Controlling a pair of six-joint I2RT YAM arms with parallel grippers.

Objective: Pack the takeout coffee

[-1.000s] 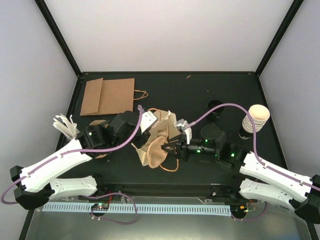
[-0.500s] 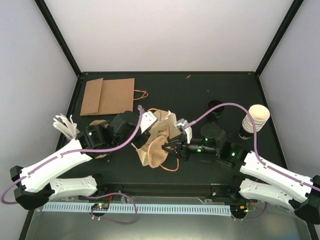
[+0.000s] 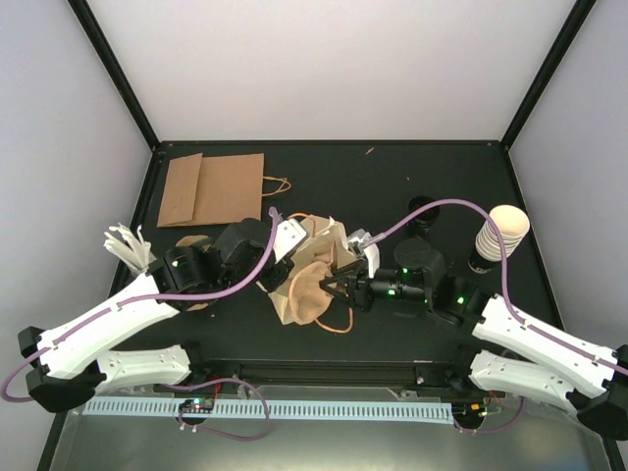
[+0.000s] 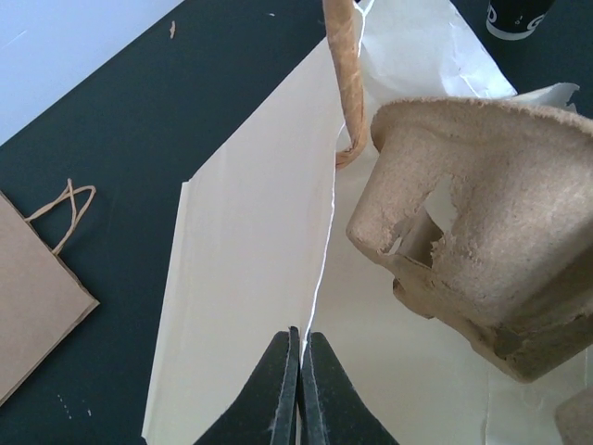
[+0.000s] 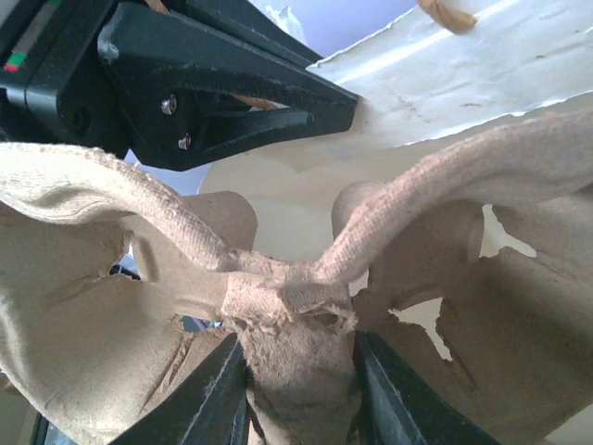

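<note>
Pulp-brown and ragged, the cup carrier (image 3: pixel 312 291) has edged a touch toward 1 o'clock over the last second. The right pincer (image 3: pixel 335 287) has nosed it further into the mouth of the cream paper bag (image 3: pixel 316 232), and its arm has crept along with it. That pincer is clamped narrow on the carrier's central post, as the right wrist view shows plainly. The left pincer (image 4: pixel 298 345) is pressed fully together on the edge of the bag's wall, seemingly to keep the mouth open, and it has hardly stirred. To my eye the tray is close to seated, and the packing proper is yet to come, since no cup rides in it.

The takeout coffee cup (image 3: pixel 507 224) stands well apart from all this, at 3 o'clock on the bench (image 3: pixel 373 177), near the right edge. It is small, cream-white and tapered, with its mouth open and lidless. It seems to top a short stack of its fellows. A black cup stands at 2 o'clock, between bag and stack.
</note>
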